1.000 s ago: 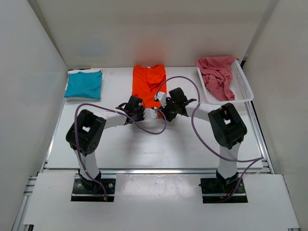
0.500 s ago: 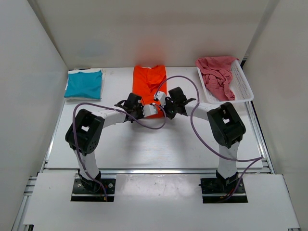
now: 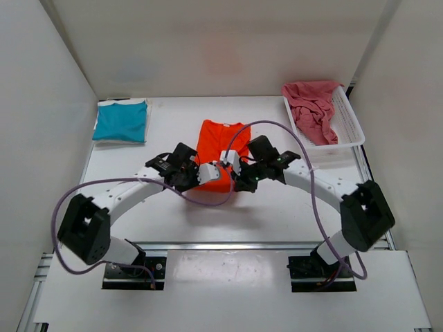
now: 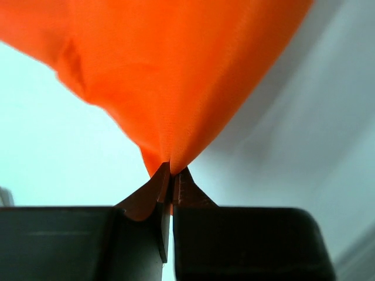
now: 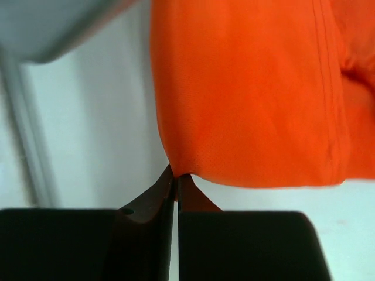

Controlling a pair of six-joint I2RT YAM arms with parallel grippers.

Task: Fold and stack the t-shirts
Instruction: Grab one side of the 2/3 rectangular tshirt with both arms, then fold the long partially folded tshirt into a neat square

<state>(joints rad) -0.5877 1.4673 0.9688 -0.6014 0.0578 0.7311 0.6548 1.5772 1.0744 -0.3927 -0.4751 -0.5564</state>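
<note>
The orange t-shirt [image 3: 223,142] lies mid-table, its near end lifted by both grippers. My left gripper [image 3: 205,173] is shut on the shirt's near left corner; in the left wrist view the orange cloth [image 4: 176,76] fans up from the pinched tips [image 4: 170,171]. My right gripper [image 3: 236,175] is shut on the near right corner, where the orange cloth [image 5: 246,93] hangs from the closed tips [image 5: 177,175]. A folded teal-blue t-shirt [image 3: 121,121] rests at the back left, with a white edge showing under it. The pinkish-red t-shirt [image 3: 311,104] lies crumpled in the basket.
The white mesh basket [image 3: 348,124] stands at the back right corner. White walls close in the table on the left, back and right. Purple cables loop off both arms, over the table near the shirt.
The right gripper has shut on the orange shirt's near corner. Both arms have drawn back, elbows swinging outward, and the shirt has shifted toward the near edge.
</note>
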